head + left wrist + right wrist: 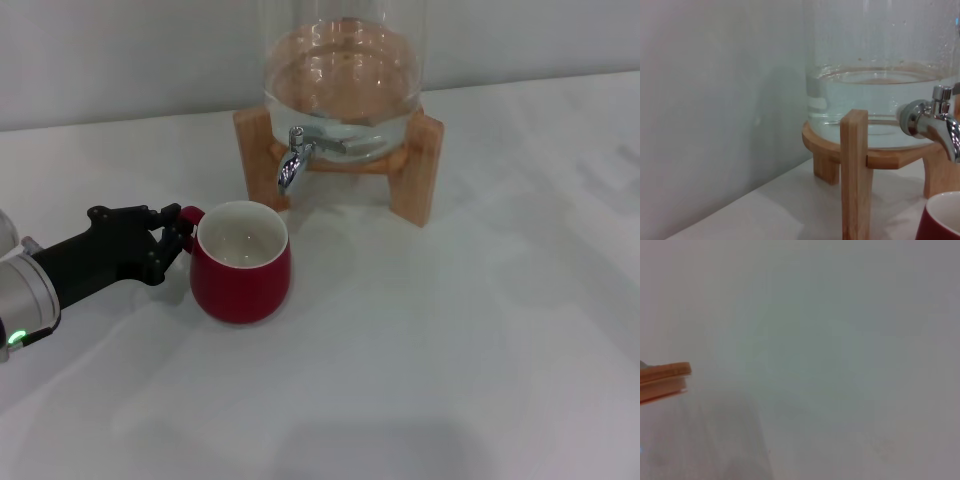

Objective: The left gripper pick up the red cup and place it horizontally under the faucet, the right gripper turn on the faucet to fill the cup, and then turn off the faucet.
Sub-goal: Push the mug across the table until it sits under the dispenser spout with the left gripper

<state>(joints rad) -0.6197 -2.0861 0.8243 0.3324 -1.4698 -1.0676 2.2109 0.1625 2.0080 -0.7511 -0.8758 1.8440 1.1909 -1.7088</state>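
The left claw (170,240) reached in from the surface's (450,370) left edge, its black fingers clenched on the handle of the red cup (241,275). The cup stood upright on the surface just right of the claw, in front of and slightly left of the faucet (295,160). The right claw was out of sight.

Glass dispenser (345,80) cut off at 12 o'clock in the head view, red cup's (240,275) handle mostly hidden by the left gripper (165,240) (grip unclear), cup (940,220) cropped in the left wrist view.
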